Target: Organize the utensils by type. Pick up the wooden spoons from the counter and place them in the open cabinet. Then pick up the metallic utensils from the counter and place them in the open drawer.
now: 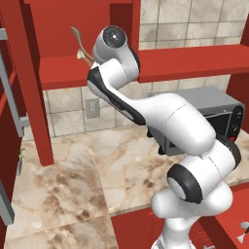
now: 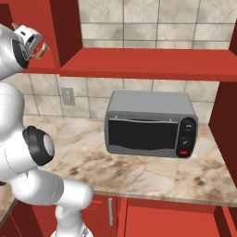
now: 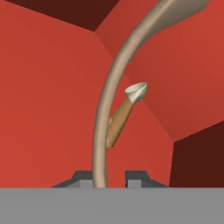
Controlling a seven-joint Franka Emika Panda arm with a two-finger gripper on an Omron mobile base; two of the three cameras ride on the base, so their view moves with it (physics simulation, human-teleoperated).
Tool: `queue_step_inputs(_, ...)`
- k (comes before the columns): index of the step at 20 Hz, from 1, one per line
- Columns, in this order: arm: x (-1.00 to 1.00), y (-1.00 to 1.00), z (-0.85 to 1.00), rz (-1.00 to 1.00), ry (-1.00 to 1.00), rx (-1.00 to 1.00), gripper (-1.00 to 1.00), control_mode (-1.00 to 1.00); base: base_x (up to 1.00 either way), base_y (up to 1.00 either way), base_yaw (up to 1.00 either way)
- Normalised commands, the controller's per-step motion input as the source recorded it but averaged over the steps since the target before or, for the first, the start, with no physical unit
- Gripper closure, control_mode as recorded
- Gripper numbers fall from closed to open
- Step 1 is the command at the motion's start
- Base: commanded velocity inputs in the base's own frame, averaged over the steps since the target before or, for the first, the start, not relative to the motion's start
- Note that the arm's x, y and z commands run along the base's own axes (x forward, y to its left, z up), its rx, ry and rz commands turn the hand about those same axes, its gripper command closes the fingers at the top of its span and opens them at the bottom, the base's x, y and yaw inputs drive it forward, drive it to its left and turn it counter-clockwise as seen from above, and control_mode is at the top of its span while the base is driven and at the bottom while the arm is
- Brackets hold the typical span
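My gripper [image 3: 103, 177] is shut on the stem of a pale wooden spoon [image 3: 114, 78]. It curves up and away from between the fingers [image 3: 81, 177] to a wider end at the top. The hand is inside the open cabinet [image 1: 58, 29], above its red shelf [image 1: 63, 70]. Beyond the held spoon lies a second wooden spoon [image 3: 120, 118] with a whitish bowl and an orange-brown handle, against the cabinet's red inside. In the left base view the pale spoon [image 1: 76, 35] rises beside the wrist, and the brown-handled spoon [image 1: 83, 57] is just below it. The counter [image 1: 97, 165] stretches below.
A grey toaster oven [image 2: 150, 122] stands on the counter under a doorless red shelf [image 2: 148, 65]. The cabinet door with its grey bar handle [image 1: 12, 97] hangs open at the far left. A small silvery shape [image 1: 243, 231] shows over red at the lower right edge.
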Motion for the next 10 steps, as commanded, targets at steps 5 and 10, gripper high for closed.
queue_step_inputs(5, 0.16, 0.00, 0.00, 0.00, -0.01, 0.00, 1.00, -1.00, 0.00, 0.00, 0.00)
queue_step_inputs(10, 0.28, 0.00, 0.00, 0.00, -0.03, 0.00, 1.00, -1.00, 0.00, 0.00, 0.00)
